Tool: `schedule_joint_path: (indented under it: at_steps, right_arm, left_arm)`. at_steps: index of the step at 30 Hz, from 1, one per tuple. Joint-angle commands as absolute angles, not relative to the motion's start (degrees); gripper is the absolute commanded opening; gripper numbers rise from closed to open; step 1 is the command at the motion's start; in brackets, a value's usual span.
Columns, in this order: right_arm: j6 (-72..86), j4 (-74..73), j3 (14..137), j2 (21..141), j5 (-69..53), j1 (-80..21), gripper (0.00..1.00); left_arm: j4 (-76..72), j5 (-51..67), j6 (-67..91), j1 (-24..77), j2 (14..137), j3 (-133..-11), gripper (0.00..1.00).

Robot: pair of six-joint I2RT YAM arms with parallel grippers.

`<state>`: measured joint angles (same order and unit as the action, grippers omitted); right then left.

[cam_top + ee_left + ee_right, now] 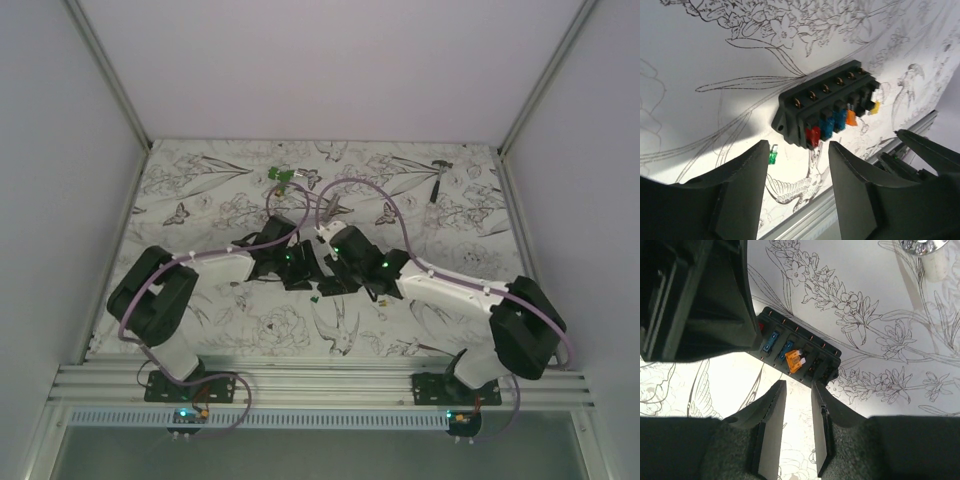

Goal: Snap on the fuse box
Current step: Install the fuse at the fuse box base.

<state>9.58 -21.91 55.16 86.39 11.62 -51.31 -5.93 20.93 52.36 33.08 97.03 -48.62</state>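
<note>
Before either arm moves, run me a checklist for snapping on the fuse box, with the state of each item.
1. Fuse box rests on the table, touched by neither gripper: ok.
2. Left gripper has its jaws apart with nothing between them: ok.
3. Right gripper has its jaws apart with nothing between them: ok.
4. Fuses fully seated in their slots: cannot tell.
5. No loose parts by the box: not ok, a small green piece lies beside it.
</note>
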Motion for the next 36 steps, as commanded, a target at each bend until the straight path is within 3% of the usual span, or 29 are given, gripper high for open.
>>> schedule_joint_path:
  at_steps: [1, 10, 28, 36]
  right_arm:
    - [1.75, -13.92, 52.07, 82.3, 8.65, -51.73, 0.33]
    - [-4.66, -8.94, 48.8, 82.87, 4.54, -51.77, 0.34]
    - [-7.5, -7.59, 48.52, 88.07, 8.02, -51.69, 0.34]
    - [-8.02, -7.2, 48.63, 89.45, 8.01, -51.68, 0.32]
  left_arm:
    - [-4.82, 20.69, 53.95, 31.6, 90.96, -46.94, 0.55]
    - [-4.78, 23.25, 54.91, 27.11, 83.32, -42.14, 0.68]
    - [-4.17, 24.1, 54.58, 23.2, 80.79, -38.22, 0.82]
    - [-4.04, 24.1, 54.41, 23.19, 81.26, -38.33, 0.84]
